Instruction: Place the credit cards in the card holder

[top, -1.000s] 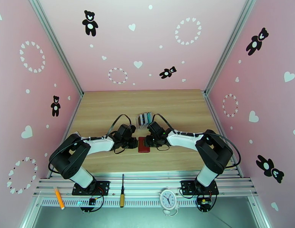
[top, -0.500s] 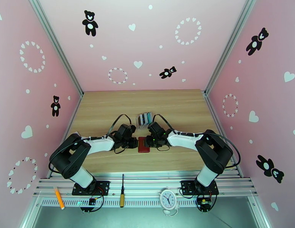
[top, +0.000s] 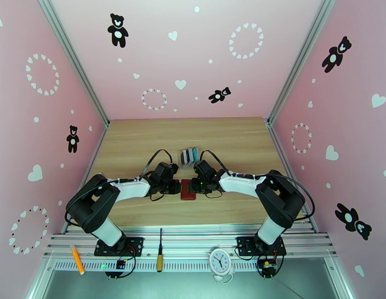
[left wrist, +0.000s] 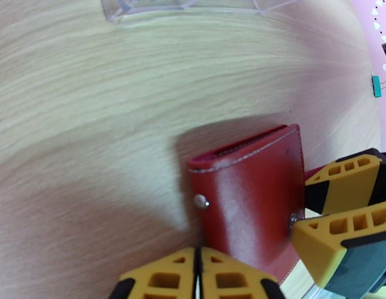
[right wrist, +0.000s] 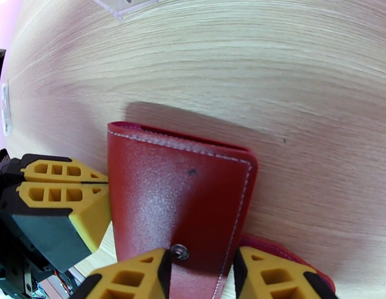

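While the wallet (top: pixel 188 190) lies folded flat on the table (top: pixel 143 145), both arms reach in low from the sides and meet at it. The wallet is dark red with pale stitching, and it sits near the middle of the table, between the two grippers.

The left gripper (left wrist: pixel 197 267) has its two yellow fingers pressed together with nothing between them. Their tips touch the left edge of the wallet.

The right gripper (right wrist: pixel 200 272) is at the wallet's other edge. Its fingers stand apart, one on each side of the small metal snap (right wrist: pixel 180 251), and red leather fills the space between them. I cannot tell if they are squeezing the wallet or only resting around it.

The cards (top: pixel 193 154) are not in the wallet. They stand on edge in a clear rack (left wrist: pixel 143 11) a little farther back on the table, near the wallet but not touching it. One card is teal, and the others look dark or pale.
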`<state>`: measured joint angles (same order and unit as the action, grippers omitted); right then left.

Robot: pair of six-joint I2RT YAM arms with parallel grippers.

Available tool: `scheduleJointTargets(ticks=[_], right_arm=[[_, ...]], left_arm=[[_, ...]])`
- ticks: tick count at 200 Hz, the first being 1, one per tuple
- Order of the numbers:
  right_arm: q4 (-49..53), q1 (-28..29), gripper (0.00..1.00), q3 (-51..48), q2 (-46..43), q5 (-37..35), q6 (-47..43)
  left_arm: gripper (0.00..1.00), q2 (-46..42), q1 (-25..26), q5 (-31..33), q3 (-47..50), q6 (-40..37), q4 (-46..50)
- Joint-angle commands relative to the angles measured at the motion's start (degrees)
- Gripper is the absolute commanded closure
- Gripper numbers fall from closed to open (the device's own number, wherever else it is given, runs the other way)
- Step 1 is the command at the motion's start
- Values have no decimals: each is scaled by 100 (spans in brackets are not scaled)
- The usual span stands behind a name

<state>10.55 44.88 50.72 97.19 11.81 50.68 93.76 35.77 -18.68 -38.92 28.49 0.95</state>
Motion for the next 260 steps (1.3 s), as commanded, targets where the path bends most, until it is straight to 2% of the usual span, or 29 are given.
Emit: scheduleJointTargets(ticks=[1, 203, 260], right_arm=[[-61, -21, 60, -50, -268, 111, 78], [-615, -162, 60, -63, -514, 497, 382], [-740, -302, 61, 53, -250, 637, 364]], left_arm=[[88, 219, 9, 155, -80, -124, 270], [87, 392, 11, 235, -217, -80, 307], [87, 424, -35, 274, -249, -71, 324]])
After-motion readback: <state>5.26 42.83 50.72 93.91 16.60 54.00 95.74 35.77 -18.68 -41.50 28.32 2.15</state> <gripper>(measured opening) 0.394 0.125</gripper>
